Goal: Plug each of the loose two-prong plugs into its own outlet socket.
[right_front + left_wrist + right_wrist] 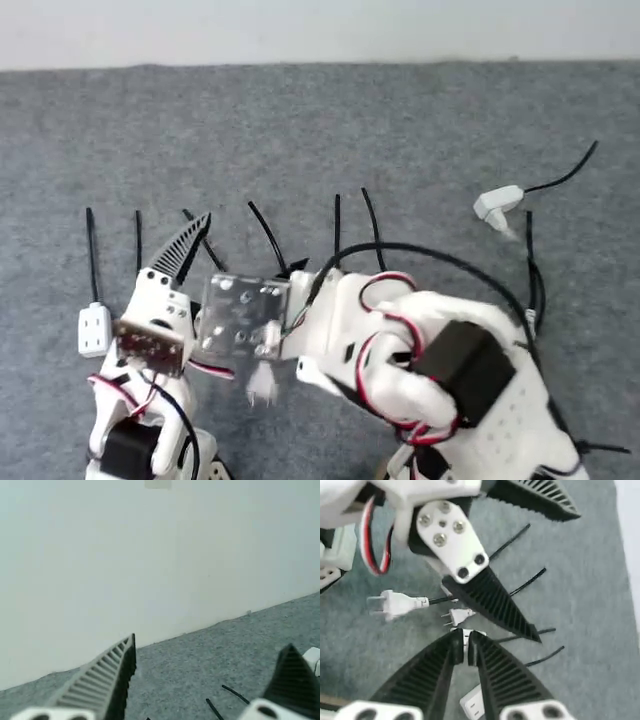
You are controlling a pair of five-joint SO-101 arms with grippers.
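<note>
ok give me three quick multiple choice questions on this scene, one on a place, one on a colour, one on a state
1. In the high view, where is the white plug that lies apart from the rest?
A. in a gripper
B. on the carpet, at the far left
C. pushed into a socket

2. What colour are the plug cords?
A. black
B. white
C. yellow

3. How is the left gripper?
A. shut on a plug
B. shut on a cord
C. open, holding nothing

Answers: 1 C, it sits in a white socket at the right with no prongs showing; 2 A, every cord on the carpet is black; 3 C, the left wrist view shows its jaws far apart with nothing between them.
</note>
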